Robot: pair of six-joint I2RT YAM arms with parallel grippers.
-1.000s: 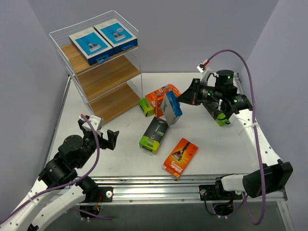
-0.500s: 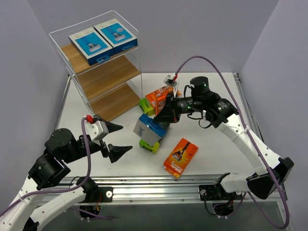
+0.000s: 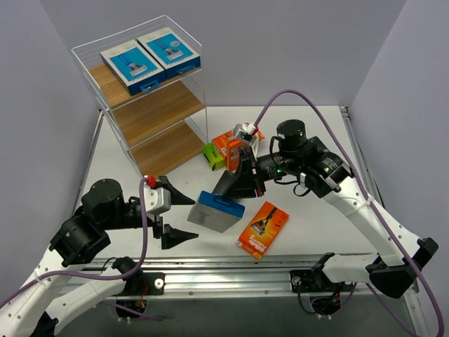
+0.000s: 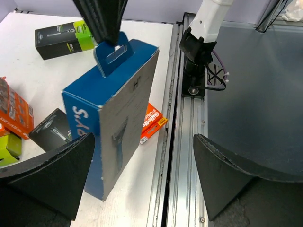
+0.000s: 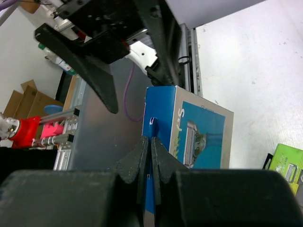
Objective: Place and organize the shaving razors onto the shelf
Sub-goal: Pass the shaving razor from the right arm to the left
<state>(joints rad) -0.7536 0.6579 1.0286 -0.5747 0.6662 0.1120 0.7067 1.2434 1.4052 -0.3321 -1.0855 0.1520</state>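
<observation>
**Item: razor stock, hand-over in progress**

1. Table: white, carrying everything listed below.
2. Shelf: standing at the table's 10 o'clock. Two blue packs are lying flat, side by side, on its top board. The middle and bottom boards are showing no stock.
3. Heap of orange and green packs: sitting near the table's centre, at 12 o'clock of the carried pack.
4. Single orange pack: lying flat at 4 o'clock of the carried pack, close by.
5. Blue pack: hanging tab-up near the table's 6 o'clock edge, apparently lifted clear of the surface.
6. Left gripper: spreading wide, fingers still short of the blue pack, gripping nothing.
7. Right gripper: pinching closed on the blue pack's hang tab.

**Handling note (judgement):** the pack looks to be passing from right to left.
- The left fingers should be closing squarely on the pack's body, below the tab.
- A firm hold should come before the right gripper lets go, since a pack dangling by its tab is likely to swing.
- In the left wrist view the pack is sitting nearer one finger, so centring it first would be helping.
</observation>
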